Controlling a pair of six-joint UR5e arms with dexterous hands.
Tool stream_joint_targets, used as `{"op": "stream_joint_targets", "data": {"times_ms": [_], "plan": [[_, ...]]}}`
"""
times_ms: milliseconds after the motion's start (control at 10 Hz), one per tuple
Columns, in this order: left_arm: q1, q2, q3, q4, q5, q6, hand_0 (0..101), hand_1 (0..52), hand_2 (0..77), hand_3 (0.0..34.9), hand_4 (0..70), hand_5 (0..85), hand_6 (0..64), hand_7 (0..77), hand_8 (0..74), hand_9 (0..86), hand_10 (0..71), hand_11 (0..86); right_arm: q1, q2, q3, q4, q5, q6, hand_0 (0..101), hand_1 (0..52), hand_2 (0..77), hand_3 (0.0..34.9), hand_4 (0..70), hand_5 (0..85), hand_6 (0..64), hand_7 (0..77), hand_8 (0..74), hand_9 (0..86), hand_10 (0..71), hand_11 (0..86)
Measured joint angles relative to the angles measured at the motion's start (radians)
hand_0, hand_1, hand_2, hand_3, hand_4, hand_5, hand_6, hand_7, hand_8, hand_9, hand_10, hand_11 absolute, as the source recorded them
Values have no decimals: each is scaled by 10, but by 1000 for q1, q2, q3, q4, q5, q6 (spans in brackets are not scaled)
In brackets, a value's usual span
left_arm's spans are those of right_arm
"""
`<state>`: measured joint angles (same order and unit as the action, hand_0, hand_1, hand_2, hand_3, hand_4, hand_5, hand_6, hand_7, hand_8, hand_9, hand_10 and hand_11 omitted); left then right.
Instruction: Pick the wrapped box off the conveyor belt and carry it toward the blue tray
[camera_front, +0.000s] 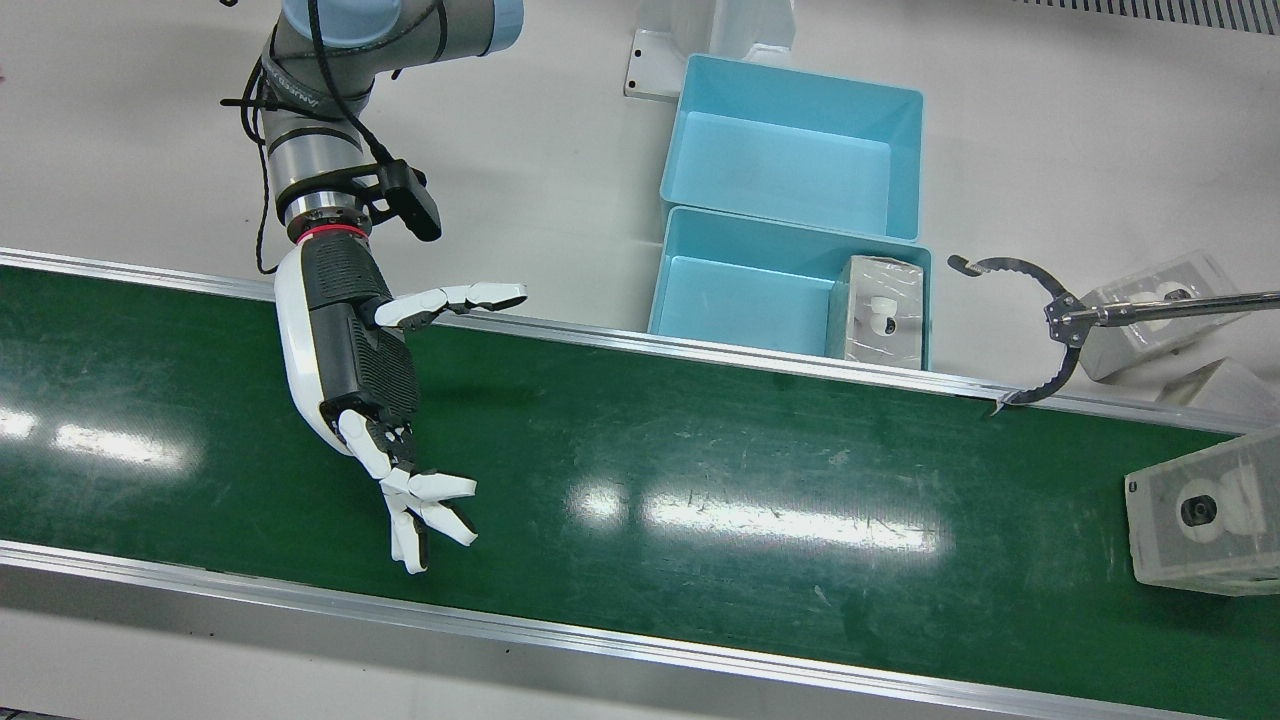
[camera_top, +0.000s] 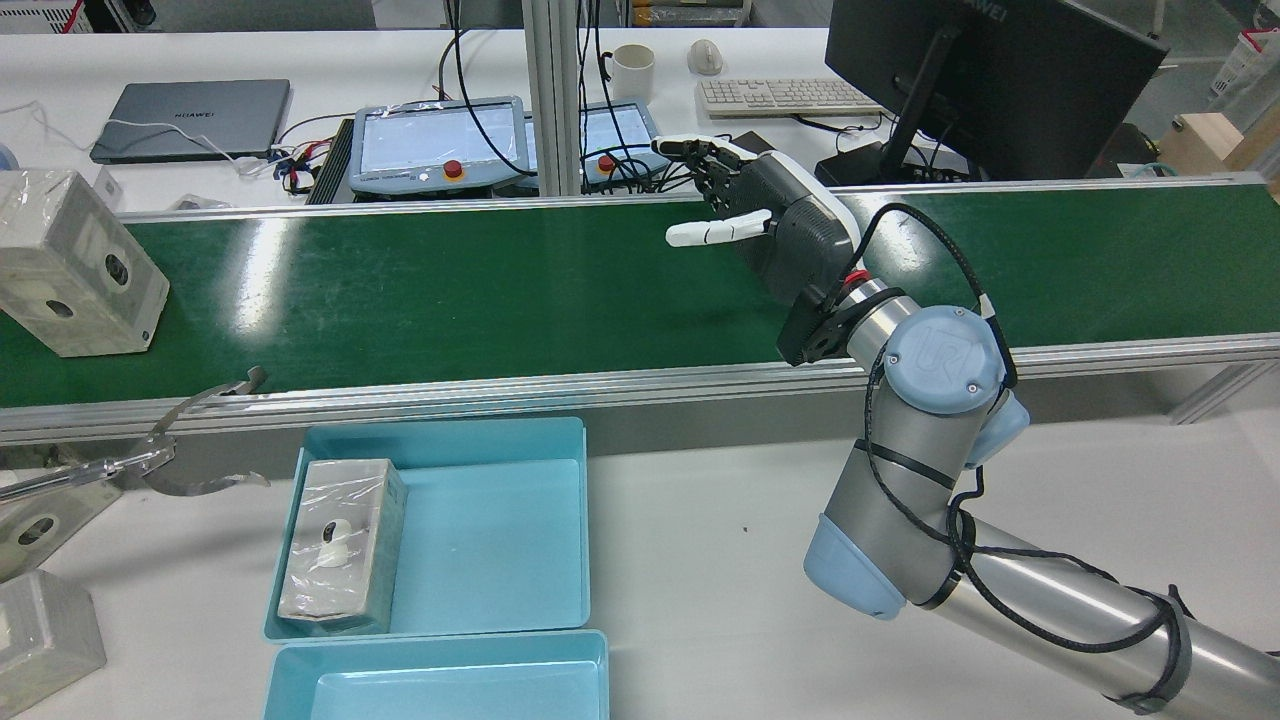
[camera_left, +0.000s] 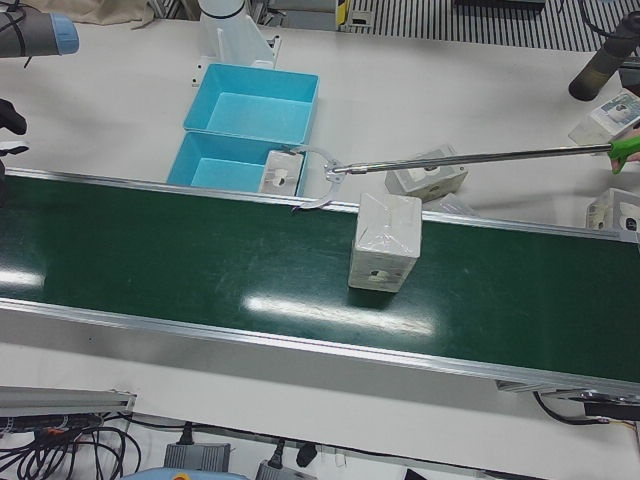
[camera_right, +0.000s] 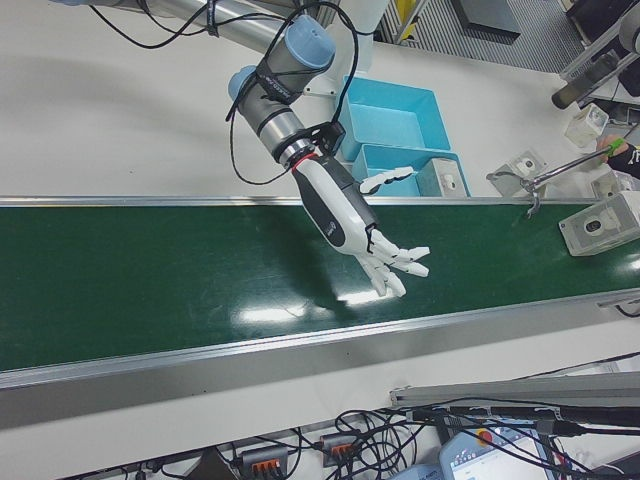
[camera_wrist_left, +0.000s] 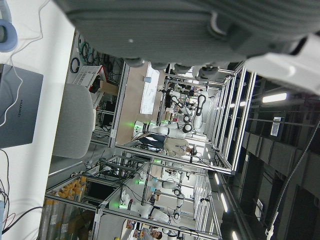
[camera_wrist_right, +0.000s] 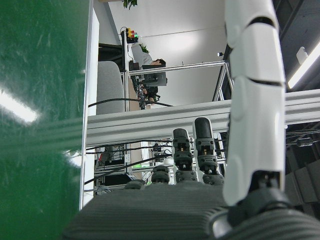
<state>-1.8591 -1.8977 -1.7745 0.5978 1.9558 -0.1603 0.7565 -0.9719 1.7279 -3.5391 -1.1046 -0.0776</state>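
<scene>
Right hand hovers spread and empty over the conveyor belt, well apart from the wrapped box — rigid-looking, slick film, likely best gripped across opposite side faces; left hand's state I can't tell.

A long metal reacher tool stretches across the white table, its curved claw spread open at the belt's near rail. Beyond the belt, on a desk, sit a closed grey laptop, two teach pendants with red stop buttons, a white mug, a mouse, a keyboard and a dark monitor (seen from behind). Cables tangle below the frame
</scene>
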Motion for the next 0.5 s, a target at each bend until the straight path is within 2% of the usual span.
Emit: {"op": "stream_joint_targets", "data": {"times_ms": [400, 500], "plan": [[0, 0, 0, 0, 0, 0, 0, 0, 11, 0, 0, 11, 5, 0, 5, 0, 0, 5, -19, 3, -5, 1, 17, 0, 486, 153, 114, 0, 147, 278, 82, 104, 22, 60, 0, 5], [0, 0, 0, 0, 0, 0, 0, 0, 11, 0, 0, 11, 5, 5, 5, 0, 5, 5, -21, 5, -4, 2, 19, 3, 486, 153, 114, 0, 115, 278, 82, 104, 22, 60, 0, 5]]}}
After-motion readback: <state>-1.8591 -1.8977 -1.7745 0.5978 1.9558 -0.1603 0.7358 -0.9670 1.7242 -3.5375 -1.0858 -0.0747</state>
